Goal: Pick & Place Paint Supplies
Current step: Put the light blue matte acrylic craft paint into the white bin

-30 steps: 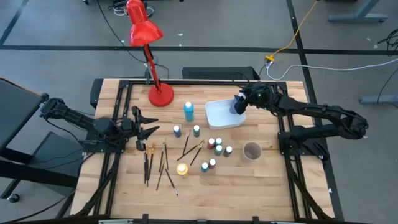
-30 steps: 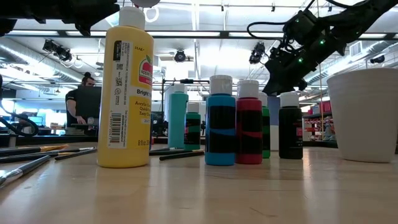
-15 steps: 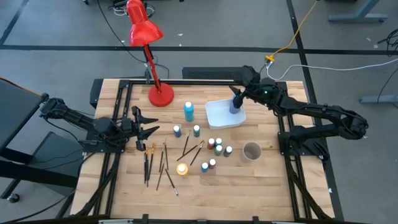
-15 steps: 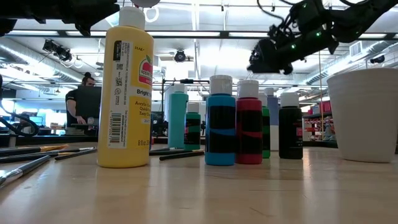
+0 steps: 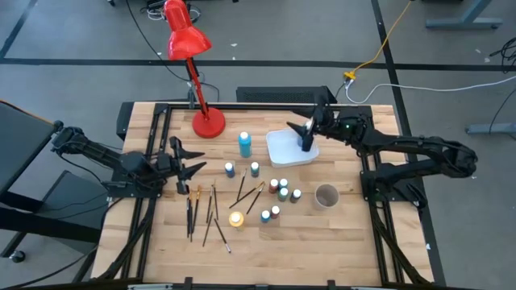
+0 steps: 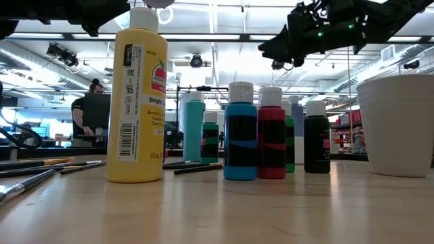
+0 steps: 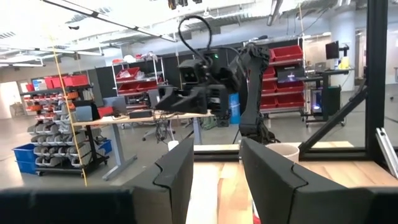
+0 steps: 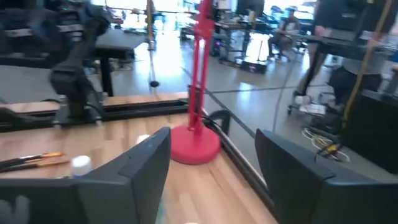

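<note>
My right gripper (image 5: 295,127) (image 8: 212,140) hangs open and level over the white tray (image 5: 282,151), holding nothing; it shows up high in the low view (image 6: 271,49). A dark blue paint bottle (image 5: 307,143) stands at the tray's right side, just below the gripper. Other paint bottles stand on the table: a tall blue one (image 5: 244,143), two small ones (image 5: 230,169), a cluster (image 5: 282,190) and a yellow one (image 5: 236,218) (image 6: 135,95). Several brushes (image 5: 201,211) lie flat near my left gripper (image 5: 193,161) (image 7: 216,155), which waits open at the table's left.
A red desk lamp (image 5: 208,122) stands at the far edge, its base left of the tray. A paper cup (image 5: 326,195) (image 6: 400,125) stands right of the bottle cluster. Black frame rails run along both table sides. People show in the room beyond.
My right gripper has risen and tipped from pointing down to level. It has opened and let go of the dark blue bottle, which now stands in the tray.
</note>
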`<state>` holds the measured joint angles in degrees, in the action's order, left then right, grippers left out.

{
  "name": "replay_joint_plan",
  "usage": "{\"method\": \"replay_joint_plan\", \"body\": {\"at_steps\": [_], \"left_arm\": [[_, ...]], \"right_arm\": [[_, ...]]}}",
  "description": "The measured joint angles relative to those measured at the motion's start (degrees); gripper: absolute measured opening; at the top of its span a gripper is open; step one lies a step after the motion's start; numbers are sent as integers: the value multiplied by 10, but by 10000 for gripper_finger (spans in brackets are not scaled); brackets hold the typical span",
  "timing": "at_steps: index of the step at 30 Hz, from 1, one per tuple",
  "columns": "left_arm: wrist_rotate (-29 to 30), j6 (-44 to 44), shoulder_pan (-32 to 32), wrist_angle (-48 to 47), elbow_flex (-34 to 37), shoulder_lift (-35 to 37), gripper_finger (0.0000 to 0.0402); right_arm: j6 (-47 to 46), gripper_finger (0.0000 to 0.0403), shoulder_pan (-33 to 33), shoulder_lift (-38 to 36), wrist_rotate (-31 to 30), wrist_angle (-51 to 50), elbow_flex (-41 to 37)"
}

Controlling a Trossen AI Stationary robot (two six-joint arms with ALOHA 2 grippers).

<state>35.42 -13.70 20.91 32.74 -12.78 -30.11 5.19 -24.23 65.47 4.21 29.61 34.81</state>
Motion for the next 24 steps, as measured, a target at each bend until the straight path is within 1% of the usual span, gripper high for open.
{"method": "replay_joint_plan", "body": {"at_steps": [1,6,8,12,16,19,21,24], "left_arm": [[0,-2,0,3,0,0,145],[0,-15,0,7,0,0,145],[0,-16,0,7,0,0,145],[-4,-1,0,8,0,0,145],[-35,35,0,22,0,-11,145],[-52,41,-4,56,0,-38,145],[-52,41,-11,73,-7,-66,145],[-58,63,-23,68,-32,-113,145]], "right_arm": [[0,248,10,0,7,5,0],[-1,250,55,0,92,35,0],[-1,246,73,0,105,45,0],[-18,237,108,0,106,53,0],[-47,236,145,5,107,54,0],[-46,237,176,20,107,56,0],[-48,237,195,34,101,60,0],[-56,237,217,58,79,83,0]]}}
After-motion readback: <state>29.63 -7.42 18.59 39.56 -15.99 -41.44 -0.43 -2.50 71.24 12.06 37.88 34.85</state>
